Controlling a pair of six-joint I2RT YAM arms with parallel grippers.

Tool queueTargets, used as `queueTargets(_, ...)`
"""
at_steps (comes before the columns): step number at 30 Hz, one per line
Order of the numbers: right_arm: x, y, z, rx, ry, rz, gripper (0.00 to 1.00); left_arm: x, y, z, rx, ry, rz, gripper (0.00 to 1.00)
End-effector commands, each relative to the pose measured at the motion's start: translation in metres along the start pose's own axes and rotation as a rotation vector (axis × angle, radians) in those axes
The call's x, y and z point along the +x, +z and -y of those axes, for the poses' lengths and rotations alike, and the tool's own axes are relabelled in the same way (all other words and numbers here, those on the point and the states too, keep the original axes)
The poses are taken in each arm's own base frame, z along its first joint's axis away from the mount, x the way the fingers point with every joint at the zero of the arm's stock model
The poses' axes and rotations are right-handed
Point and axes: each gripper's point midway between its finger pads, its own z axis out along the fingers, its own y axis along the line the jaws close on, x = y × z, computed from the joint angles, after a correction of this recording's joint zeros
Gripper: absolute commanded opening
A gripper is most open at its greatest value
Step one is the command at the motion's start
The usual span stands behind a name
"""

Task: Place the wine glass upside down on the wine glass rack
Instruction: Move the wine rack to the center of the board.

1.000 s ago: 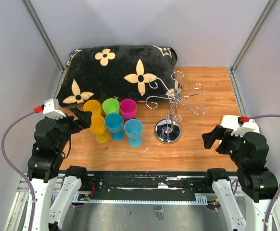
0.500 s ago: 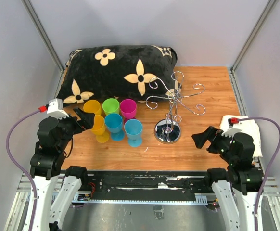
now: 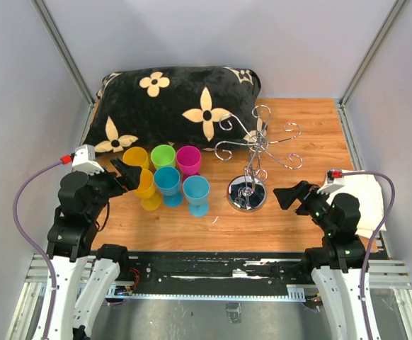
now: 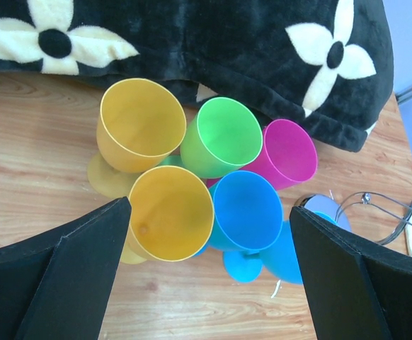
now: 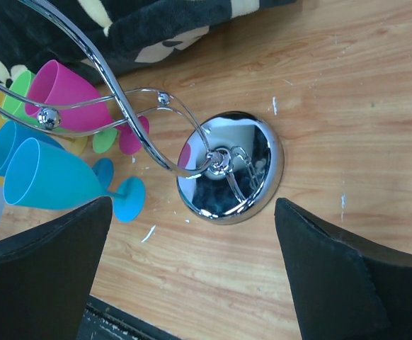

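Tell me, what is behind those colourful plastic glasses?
A black cushion with cream flowers lies right behind the glasses. The tabletop beneath it, and anything behind it, is covered from view.

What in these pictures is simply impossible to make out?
- Left wrist view: feet of the green glass and magenta glass, mostly hidden behind the front glasses.
- Right wrist view: the wine glass rack's upper scrolls, cut off by the top edge.
- Top view: the white object at right, mostly covered by the right arm.
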Motion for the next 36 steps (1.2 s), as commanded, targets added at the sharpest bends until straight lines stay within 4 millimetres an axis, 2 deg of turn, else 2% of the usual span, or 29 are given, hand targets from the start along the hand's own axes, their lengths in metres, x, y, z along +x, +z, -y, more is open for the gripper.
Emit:
queueTargets(1, -0.019, 0.011, -0.021, -0.131, -0.038, 0.111, 0.99, -0.005, 0.005, 0.003, 0.019, -0.002, 0.019, 1.0)
queueTargets(6, -0.008, 0.027, -0.03, -0.161, -0.075, 0.092, 0.98, -0.005, 0.005, 0.003, 0.016, -0.006, 0.024, 1.0)
queueTargets(10, 0.004, 0.041, -0.042, -0.164, -0.173, 0.103, 0.99, -0.005, 0.006, 0.003, 0.016, -0.003, 0.021, 1.0)
queueTargets(14, 0.006, 0.049, -0.048, -0.178, -0.281, 0.19, 0.99, -0.004, 0.006, 0.003, 0.017, -0.004, 0.019, 1.0)
queueTargets(22, 0.008, 0.071, -0.055, -0.222, -0.38, 0.3, 1.0, -0.003, 0.009, 0.003, 0.018, -0.003, 0.012, 1.0)
queueTargets(26, -0.001, 0.075, -0.061, -0.247, -0.412, 0.391, 0.92, -0.003, 0.009, 0.003, 0.02, -0.001, 0.01, 1.0)
queueTargets(36, -0.013, 0.092, -0.073, -0.258, -0.497, 0.456, 0.75, -0.001, 0.012, 0.004, 0.029, 0.001, -0.004, 1.0)
